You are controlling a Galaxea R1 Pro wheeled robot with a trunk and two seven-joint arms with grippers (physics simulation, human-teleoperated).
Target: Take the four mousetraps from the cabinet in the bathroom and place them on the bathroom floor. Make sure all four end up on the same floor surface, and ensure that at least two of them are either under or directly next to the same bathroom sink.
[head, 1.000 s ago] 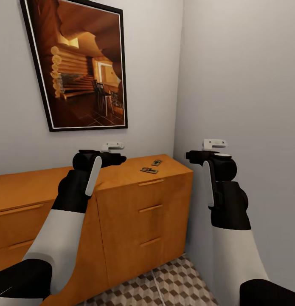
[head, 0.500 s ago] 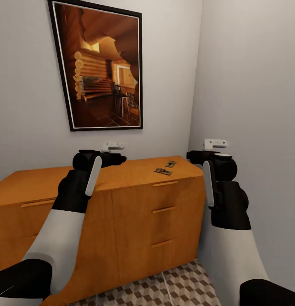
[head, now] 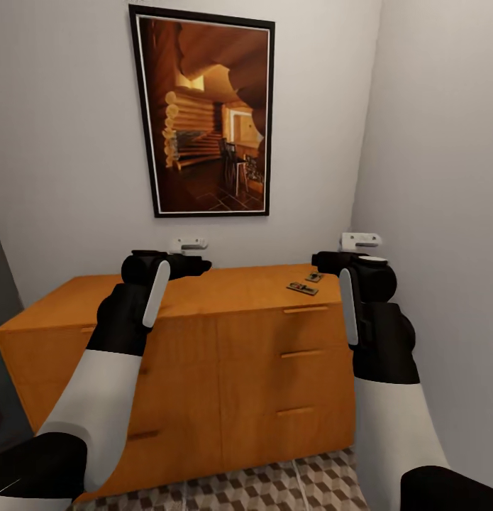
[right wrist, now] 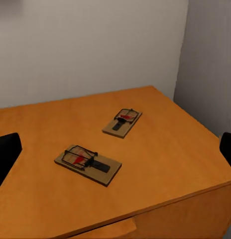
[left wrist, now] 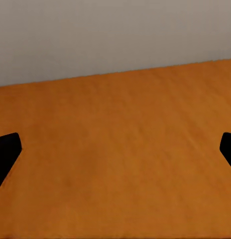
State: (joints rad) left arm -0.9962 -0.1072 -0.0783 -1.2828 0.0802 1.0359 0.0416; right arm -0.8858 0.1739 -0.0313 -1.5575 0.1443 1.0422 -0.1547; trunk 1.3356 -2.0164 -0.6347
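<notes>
Both jaws gape empty: two traps (right wrist: 88, 164) (right wrist: 122, 122) lie flat on the cabinet (head: 225, 291) ahead of the right jaws (head: 324, 261), likely light and stiff, best pinched across the board edges.

You're facing a corner: pale grey back wall (head: 69, 142) meets a grey side wall (head: 438, 142) on the right. A black-framed picture (head: 203, 113) of a log-cabin interior hangs on the back wall. A dark panel (head: 1, 369) sits at the far left edge. Lighting is even and soft, with no hard shadows.
</notes>
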